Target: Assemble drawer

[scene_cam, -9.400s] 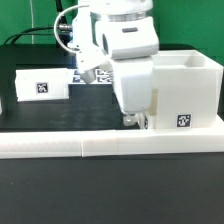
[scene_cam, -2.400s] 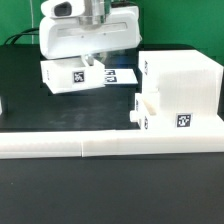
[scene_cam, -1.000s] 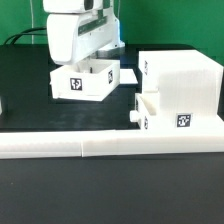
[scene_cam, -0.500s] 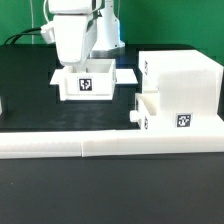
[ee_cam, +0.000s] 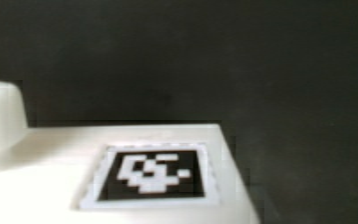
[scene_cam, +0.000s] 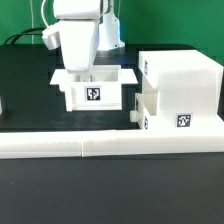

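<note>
Over the last second the tray [scene_cam: 95, 92] had swung square and slid closer to the housing [scene_cam: 185, 80], so I judged it was being lined up for its slot. The end effector [scene_cam: 80, 70] was clamped narrow on one tray wall from above. The tray sat just beside the housing, on the exterior view's left of it, low over the tabletop [scene_cam: 30, 110], open side up. Its tagged face looked at the exterior camera, and its long axis ran toward the housing.
</note>
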Controlling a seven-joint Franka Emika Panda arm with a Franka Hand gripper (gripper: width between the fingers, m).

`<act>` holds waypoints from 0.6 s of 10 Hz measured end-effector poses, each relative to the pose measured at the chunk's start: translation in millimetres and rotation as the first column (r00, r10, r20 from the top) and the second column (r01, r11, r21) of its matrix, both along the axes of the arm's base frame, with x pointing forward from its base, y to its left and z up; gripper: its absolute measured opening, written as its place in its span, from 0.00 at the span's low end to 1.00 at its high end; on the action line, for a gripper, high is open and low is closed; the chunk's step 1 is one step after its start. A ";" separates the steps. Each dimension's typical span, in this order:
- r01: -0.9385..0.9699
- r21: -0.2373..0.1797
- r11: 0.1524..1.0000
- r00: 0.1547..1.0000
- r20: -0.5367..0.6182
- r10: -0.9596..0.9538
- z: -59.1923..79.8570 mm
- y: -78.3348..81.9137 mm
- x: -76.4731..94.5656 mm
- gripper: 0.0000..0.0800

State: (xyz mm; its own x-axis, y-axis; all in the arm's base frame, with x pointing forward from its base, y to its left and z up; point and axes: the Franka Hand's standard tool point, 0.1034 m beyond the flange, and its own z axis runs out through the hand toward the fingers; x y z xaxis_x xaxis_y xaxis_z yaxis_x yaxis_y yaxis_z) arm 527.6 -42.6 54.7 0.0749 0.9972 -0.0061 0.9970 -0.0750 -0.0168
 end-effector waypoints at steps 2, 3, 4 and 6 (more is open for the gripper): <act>0.005 0.001 1.000 1.000 -0.002 -0.005 -1.4 -0.8 -0.8 0.05; 0.006 0.001 1.000 1.000 -0.002 -0.006 -1.6 -0.9 -0.9 0.05; 0.006 0.001 1.000 1.000 -0.003 -0.006 -1.9 -0.9 -1.2 0.05; -0.010 -0.005 1.000 1.000 -0.008 0.010 0.1 0.5 3.3 0.05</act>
